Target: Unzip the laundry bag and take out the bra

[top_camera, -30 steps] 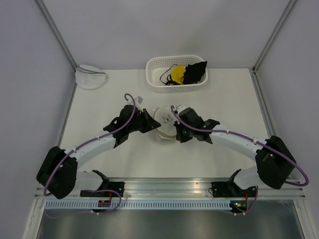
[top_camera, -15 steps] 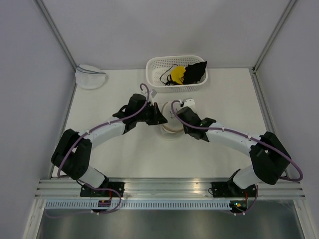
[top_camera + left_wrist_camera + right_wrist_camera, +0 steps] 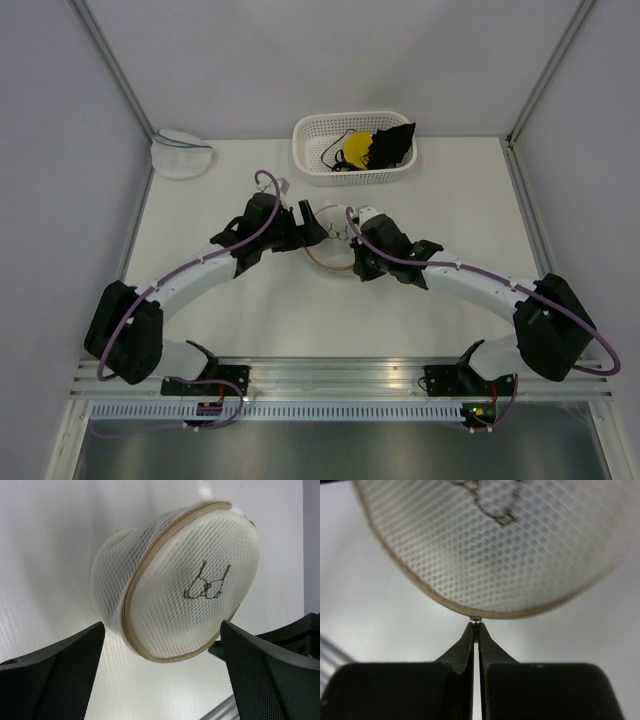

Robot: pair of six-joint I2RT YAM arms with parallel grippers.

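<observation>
The laundry bag (image 3: 333,243), a white mesh dome with a tan rim, sits tilted on its edge at the table's middle between both arms. In the left wrist view the laundry bag (image 3: 190,580) shows a small dark drawing on its flat face. My left gripper (image 3: 310,222) stands wide open just left of it, its fingers (image 3: 55,670) apart from the mesh. My right gripper (image 3: 476,627) is shut on the small zipper pull (image 3: 476,619) at the tan rim (image 3: 420,587). The black bra (image 3: 392,146) with thin straps lies in the basket at the back.
A white slotted basket (image 3: 312,165) at the back middle also holds a yellow round item (image 3: 356,150). Another white dome pouch (image 3: 180,152) lies at the back left corner. Grey walls and metal posts enclose the table; a rail runs along the near edge.
My left gripper has gone from shut to wide open, letting go of the bag's left side. The right gripper stays pinched on the zipper pull.
</observation>
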